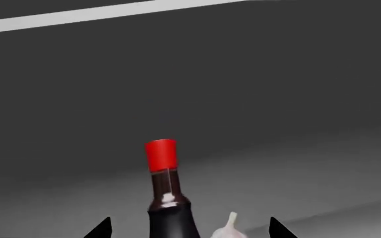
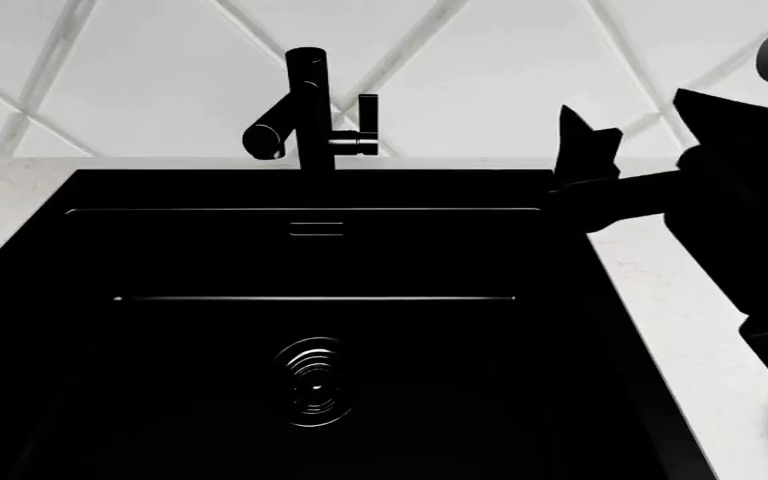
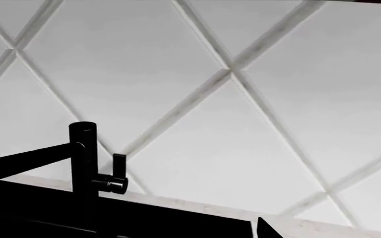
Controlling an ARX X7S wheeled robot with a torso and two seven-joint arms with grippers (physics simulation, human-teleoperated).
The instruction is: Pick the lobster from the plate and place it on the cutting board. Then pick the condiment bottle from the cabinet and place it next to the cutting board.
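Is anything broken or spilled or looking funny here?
Nothing looks broken or spilled. The dark bottle with a red cap stands upright between the left gripper's tips, beside a white garlic bulb. The black sink looks clean.

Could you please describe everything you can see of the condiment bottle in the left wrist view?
The condiment bottle stands upright, cut off by the frame's lower edge. It has a red cylindrical cap, a narrow translucent dark brown neck and a glossy black shoulder widening below. It sits between the two dark fingertips of the left gripper, which stand apart and do not visibly touch it. A pale garlic bulb sits close beside it. Grey cabinet surfaces lie behind. Its base and any lettering are out of view.
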